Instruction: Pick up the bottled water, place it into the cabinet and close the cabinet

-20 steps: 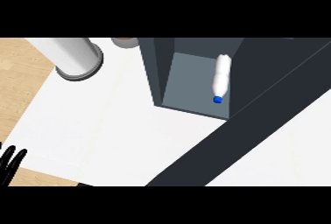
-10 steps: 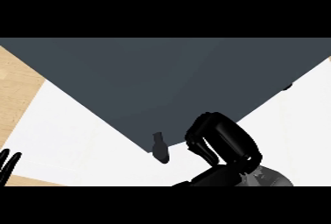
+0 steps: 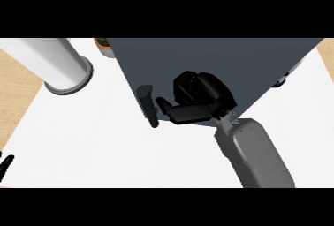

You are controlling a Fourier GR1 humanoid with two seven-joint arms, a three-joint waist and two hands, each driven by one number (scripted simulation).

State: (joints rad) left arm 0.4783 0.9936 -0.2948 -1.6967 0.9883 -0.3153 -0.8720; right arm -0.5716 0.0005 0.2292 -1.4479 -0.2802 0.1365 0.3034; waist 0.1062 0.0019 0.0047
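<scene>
The cabinet (image 3: 215, 57) fills the upper middle of the head view as one flat dark grey face. No opening shows, so it looks shut. The bottle is not in sight, so where it lies, which way it points and how its long axis runs cannot be told.

The right hand (image 3: 195, 95) lies against the cabinet's face near its lower left corner. Its fingers are curled with nothing seen in them, and its thumb points at the handle (image 3: 147, 106) just beside it. The handle is a dark bar at that corner, its long axis running up and down the view with a slight tilt.

Left of the cabinet stands a white cylinder (image 3: 62, 64). The left hand (image 3: 5, 164) rests well left of and below the cabinet, fingers straight and up.
</scene>
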